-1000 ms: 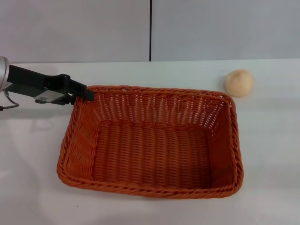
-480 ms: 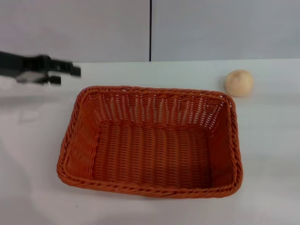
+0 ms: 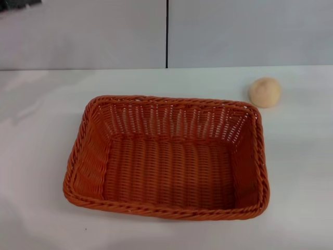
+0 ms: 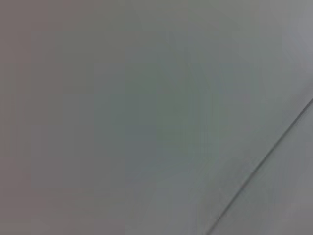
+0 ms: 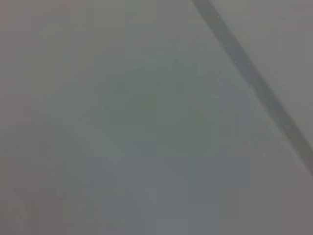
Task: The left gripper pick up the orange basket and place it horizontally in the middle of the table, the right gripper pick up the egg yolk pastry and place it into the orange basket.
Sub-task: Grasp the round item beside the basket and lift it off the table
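Two task things lie on the table (image 3: pixel 41 114) in my head view. Biggest is the orange basket (image 3: pixel 166 156) — it sits flat, long side across, about in the middle, empty. Smaller, the egg yolk pastry (image 3: pixel 265 92) rests on the bare top, near the basket's far right corner but apart from it. Of the left gripper (image 3: pixel 15 3) I see only a dark bit at the upper left corner, high above the table; if it is open or closed I cannot tell. My right gripper is in no picture — both wrist views show only grey wall. I judge the basket step finished. Next, the right arm must reach the pastry and close gently.
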